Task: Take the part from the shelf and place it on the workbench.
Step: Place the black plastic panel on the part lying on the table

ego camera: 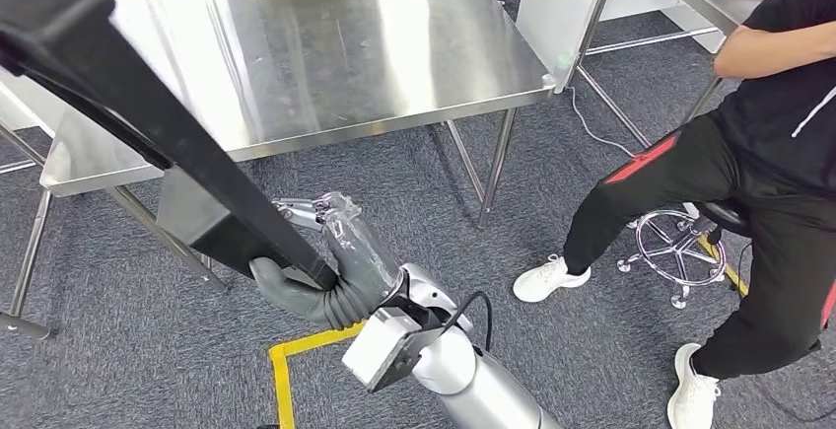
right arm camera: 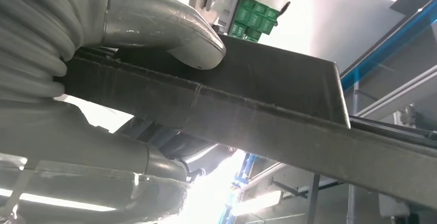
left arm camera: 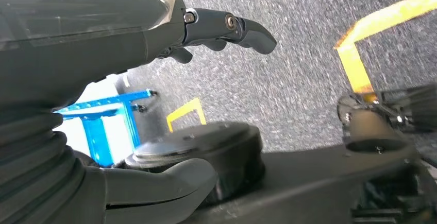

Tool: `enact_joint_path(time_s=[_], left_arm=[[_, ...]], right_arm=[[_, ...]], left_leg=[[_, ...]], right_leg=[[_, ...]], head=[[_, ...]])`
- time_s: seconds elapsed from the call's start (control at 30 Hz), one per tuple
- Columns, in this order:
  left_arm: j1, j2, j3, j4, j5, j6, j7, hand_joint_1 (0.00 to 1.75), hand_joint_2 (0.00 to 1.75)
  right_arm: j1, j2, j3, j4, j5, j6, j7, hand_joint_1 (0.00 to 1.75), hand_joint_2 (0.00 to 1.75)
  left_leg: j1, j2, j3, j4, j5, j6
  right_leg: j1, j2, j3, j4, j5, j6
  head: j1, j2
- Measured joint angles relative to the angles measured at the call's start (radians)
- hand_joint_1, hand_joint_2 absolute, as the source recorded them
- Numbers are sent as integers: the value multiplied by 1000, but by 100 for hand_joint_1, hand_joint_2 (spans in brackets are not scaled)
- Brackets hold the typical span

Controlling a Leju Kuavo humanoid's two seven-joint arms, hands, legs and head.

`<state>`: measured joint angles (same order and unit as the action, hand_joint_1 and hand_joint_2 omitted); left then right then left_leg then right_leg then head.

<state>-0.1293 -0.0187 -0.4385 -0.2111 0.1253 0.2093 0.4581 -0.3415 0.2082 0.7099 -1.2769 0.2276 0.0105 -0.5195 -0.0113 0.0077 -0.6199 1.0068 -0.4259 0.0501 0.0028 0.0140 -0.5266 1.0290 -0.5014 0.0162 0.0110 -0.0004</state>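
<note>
Head view: long flat black part (ego camera: 148, 113), matte, beam-shaped, runs diagonally above the steel workbench (ego camera: 325, 44) edge and grey carpet; right hand (ego camera: 320, 271) clamps its lower end, thumb beneath. Seated person (ego camera: 749, 153) nearby.
Left wrist view: left hand (left arm camera: 103, 44) holds nothing, fingers apart, over carpet.
Right wrist view: grey thumb (right arm camera: 175, 33) presses the part's dark face.

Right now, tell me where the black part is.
In the head view the long black part slants from upper left, gripped by the right hand, over the steel workbench's near edge.
</note>
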Motion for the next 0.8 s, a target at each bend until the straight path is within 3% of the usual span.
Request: enact_joint_path(time_s=[0.07,0.17,0.2,0.23,0.3,0.33,0.4,0.47,0.53,0.57,0.67,0.7,0.73,0.8], left_arm=[[-3,-1,1,0,-1,1,0,0,175],[-8,-5,1,0,0,1,0,0,175],[-8,-6,1,0,0,1,0,0,175],[-7,-7,2,0,1,1,0,0,175],[-6,-8,4,0,3,2,0,0,175],[-6,-9,6,0,3,2,0,0,175],[-6,-9,8,0,4,3,0,0,175],[-7,-9,9,0,6,6,0,0,175],[-8,-9,10,0,8,8,0,0,175],[-8,-10,12,0,8,9,0,0,175],[-7,-10,14,0,9,10,0,0,175],[-6,-10,15,0,10,10,0,0,175],[-5,-10,15,0,10,10,0,0,175],[-5,-9,16,0,11,10,0,0,175]], right_arm=[[-6,-2,0,0,-1,0,0,175,175],[-11,-9,1,4,-2,1,0,175,175],[-11,-11,1,6,-3,3,0,175,175],[-11,-12,1,8,-4,6,0,175,175],[-13,-13,1,12,-5,13,0,175,175],[-15,-13,1,14,-6,15,0,175,175],[-19,-12,1,18,-8,17,0,175,175],[-24,-9,1,20,-10,17,1,175,175],[-31,-1,0,21,-11,17,1,175,175],[-36,3,0,21,-11,17,0,175,175],[-41,10,0,27,-6,17,-2,175,175],[-41,11,1,29,-3,17,-2,175,175],[-41,12,1,31,0,17,-2,175,175],[-41,13,3,33,4,15,-2,175,175]], left_leg=[[5,0,23,-10,0,8],[6,-2,34,-12,-11,13],[7,-4,38,-12,-16,12],[8,-6,43,-11,-21,9],[12,-10,59,-10,-35,0],[12,-12,68,-9,-43,-7],[11,-13,75,-6,-56,-20],[12,-13,78,-2,-63,-31],[17,-12,66,28,-67,-39],[19,-11,44,66,-73,-44],[25,-11,-74,236,-125,-58],[26,-11,-107,266,-137,-61],[27,-11,-125,266,-129,-62],[29,-7,-106,172,-51,-60]], right_leg=[[-1,-2,-25,54,-21,10],[-8,-3,-138,220,-76,12],[-11,-3,-166,246,-80,16],[-14,-4,-177,238,-67,25],[-23,-5,-147,123,10,52],[-24,-6,-128,60,41,57],[-22,-8,-101,-9,69,38],[-19,-8,-90,-15,68,10],[-24,-5,-76,-19,69,-3],[-26,-4,-67,-21,66,-9],[-26,-4,-49,-23,53,-25],[-25,-4,-45,-23,49,-27],[-25,-3,-39,-23,44,-27],[-25,-3,-24,-23,32,-23]], head=[[1,0],[2,0],[2,0],[2,0],[2,0],[2,0],[2,0],[3,0],[3,0],[2,0],[2,0],[2,0],[2,0],[2,0]])
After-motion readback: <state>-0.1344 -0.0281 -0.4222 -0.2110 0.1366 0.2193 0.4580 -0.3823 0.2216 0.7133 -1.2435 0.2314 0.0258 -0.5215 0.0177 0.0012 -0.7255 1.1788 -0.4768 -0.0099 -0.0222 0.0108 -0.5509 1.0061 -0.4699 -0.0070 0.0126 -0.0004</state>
